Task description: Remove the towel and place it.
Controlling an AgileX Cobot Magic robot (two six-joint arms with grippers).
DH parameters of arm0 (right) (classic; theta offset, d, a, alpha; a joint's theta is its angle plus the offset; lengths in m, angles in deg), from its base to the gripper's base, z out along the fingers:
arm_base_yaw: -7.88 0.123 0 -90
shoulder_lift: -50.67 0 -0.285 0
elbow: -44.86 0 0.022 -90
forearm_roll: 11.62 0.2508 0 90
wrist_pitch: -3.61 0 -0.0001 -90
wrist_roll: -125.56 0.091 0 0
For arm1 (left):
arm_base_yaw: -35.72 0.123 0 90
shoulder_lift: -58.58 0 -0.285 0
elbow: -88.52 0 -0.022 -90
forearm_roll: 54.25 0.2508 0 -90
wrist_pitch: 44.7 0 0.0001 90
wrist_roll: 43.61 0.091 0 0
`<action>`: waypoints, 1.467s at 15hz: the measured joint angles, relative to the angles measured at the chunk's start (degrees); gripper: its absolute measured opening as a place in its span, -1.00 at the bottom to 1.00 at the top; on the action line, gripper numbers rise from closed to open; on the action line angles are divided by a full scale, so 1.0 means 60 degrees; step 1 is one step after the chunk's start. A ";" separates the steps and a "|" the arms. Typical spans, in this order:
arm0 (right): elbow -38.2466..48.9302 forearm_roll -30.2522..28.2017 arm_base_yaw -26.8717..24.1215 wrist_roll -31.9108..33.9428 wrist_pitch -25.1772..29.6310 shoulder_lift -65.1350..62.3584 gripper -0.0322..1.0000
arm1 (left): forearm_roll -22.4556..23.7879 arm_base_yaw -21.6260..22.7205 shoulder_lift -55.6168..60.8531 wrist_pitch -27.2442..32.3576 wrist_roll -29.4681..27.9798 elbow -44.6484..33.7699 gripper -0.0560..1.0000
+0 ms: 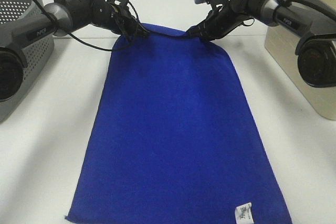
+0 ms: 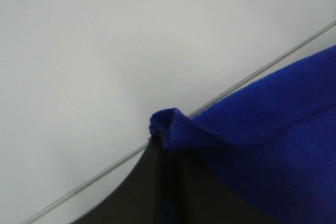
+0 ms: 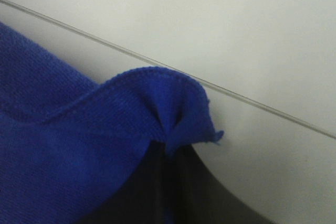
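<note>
Towel (image 1: pixel 173 129) lies flat on the table (image 1: pixel 42 171), spread from far centre to near edge, white label (image 1: pixel 242 212) at near-right corner. Left gripper (image 1: pixel 134 31) pinches far-left corner, right gripper (image 1: pixel 197 32) pinches far-right corner, both jaws clamped on cloth. To do it well: move both arms in sync, keep far edge taut, avoid grey basket (image 1: pixel 23 35) at left & beige basket (image 1: pixel 299 40) at right, don't release early.

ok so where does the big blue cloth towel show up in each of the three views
Exterior high: the large royal-blue cloth towel fills the middle, spread flat on the white table, its far corners pinched by the left gripper and right gripper.
Left wrist: one bunched corner between the dark fingers.
Right wrist: the other puckered corner.
Shared landmark: the thin seam line across the table behind the towel.
</note>
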 joint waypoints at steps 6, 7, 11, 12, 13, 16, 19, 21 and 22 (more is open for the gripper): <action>0.0000 0.0095 0.0000 0.0000 -0.0095 0.0000 -0.87 | 0.0105 0.0000 -0.0095 -0.0019 0.0000 0.0000 -0.86; 0.0000 0.0095 0.0000 0.0000 -0.0095 0.0000 -0.87 | 0.0115 0.0000 -0.0210 -0.0019 0.0000 0.0000 -0.86; 0.0000 0.0115 0.0000 0.0000 -0.0172 0.0239 -0.87 | 0.0115 0.0000 -0.0497 -0.0038 0.0000 0.0000 -0.86; 0.0000 0.0115 0.0000 0.0000 -0.0181 0.0258 -0.87 | 0.0115 0.0000 -0.0525 -0.0048 0.0000 0.0000 -0.86; 0.0000 0.0115 0.0000 0.0000 -0.0201 0.0258 -0.87 | 0.0115 0.0000 -0.0554 -0.0048 -0.0010 0.0000 -0.86; 0.0000 0.0115 0.0000 0.0000 -0.0258 0.0258 -0.68 | 0.0124 0.0000 -0.0583 -0.0210 -0.0010 0.0000 -0.84; 0.0000 0.0038 0.0000 0.0000 -0.0573 0.0258 0.06 | 0.0153 0.0000 -0.0592 -0.0583 -0.0076 0.0000 -0.24; 0.0000 -0.0201 -0.0019 0.0000 -0.0688 0.0258 0.13 | 0.0267 0.0000 -0.0592 -0.0802 -0.0086 0.0000 -0.03; 0.0000 -0.0229 -0.0067 0.0000 -0.0735 0.0258 0.16 | 0.0363 0.0000 -0.0592 -0.0879 -0.0086 0.0000 0.03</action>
